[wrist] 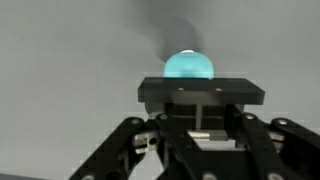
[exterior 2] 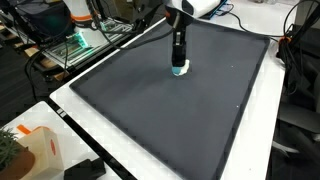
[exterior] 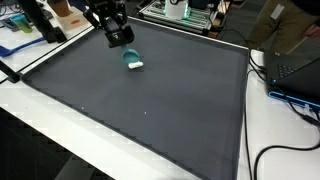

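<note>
A small teal object is held above the dark mat near its far side, and it shows in both exterior views. My gripper is holding it. In the wrist view the two fingers show as one black block with the teal object showing just past its top edge. The teal object shows as a round shape at the fingertips, gripped by them. The gripper is partly closed on the object.
The dark mat covers most of a white table. Black cables and a laptop lie beside the mat. A metal rack stands off one side. An orange and white box sits at the table corner.
</note>
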Tool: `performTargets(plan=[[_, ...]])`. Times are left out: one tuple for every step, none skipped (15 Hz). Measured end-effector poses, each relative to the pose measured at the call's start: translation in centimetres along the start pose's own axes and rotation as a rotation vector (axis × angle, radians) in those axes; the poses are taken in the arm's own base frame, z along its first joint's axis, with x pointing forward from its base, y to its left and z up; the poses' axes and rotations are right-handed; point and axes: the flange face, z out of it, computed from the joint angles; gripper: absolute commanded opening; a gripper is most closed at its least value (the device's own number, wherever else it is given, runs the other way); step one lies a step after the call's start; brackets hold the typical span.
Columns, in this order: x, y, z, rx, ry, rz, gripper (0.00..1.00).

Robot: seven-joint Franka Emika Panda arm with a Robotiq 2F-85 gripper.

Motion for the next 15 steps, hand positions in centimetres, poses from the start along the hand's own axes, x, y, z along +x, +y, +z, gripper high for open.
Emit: performTargets(plan=[[0.0,-0.2,-0.6,-0.01,-0.005,-0.008,0.23],[0.0,-0.9,-1.6,-0.021,-0.011,-0.025,0.23],[0.0,-2.1,-3.0,-0.037,-0.016,-0.051,0.23],[0.0,-3.6,-4.6,-0.053,-0.016,-0.081,0.23],[0.0,-5.6,-6.2,-0.067,-0.009,-0.112,0.23],[0.0,-7.7,-7.6,-0.072,0.002,-0.141,0.23],[-0.3,-10.1,-8.8,-0.055,0.006,-0.165,0.23],[-0.7,-12.6,-9.7,-0.024,0.002,-0.186,0.23],[-1.2,-15.1,-10.4,0.016,-0.009,-0.205,0.23],[-2.0,-17.5,-11.1,0.054,-0.021,-0.222,0.48],[-2.9,-19.7,-11.7,0.084,-0.035,-0.238,0.48],[-3.8,-21.3,-12.3,0.098,-0.043,-0.249,0.48],[-4.5,-22.2,-12.8,0.098,-0.041,-0.257,0.48],[-5.0,-22.5,-13.0,0.096,-0.037,-0.259,0.48],[-5.2,-22.5,-13.0,0.096,-0.037,-0.257,0.48]])
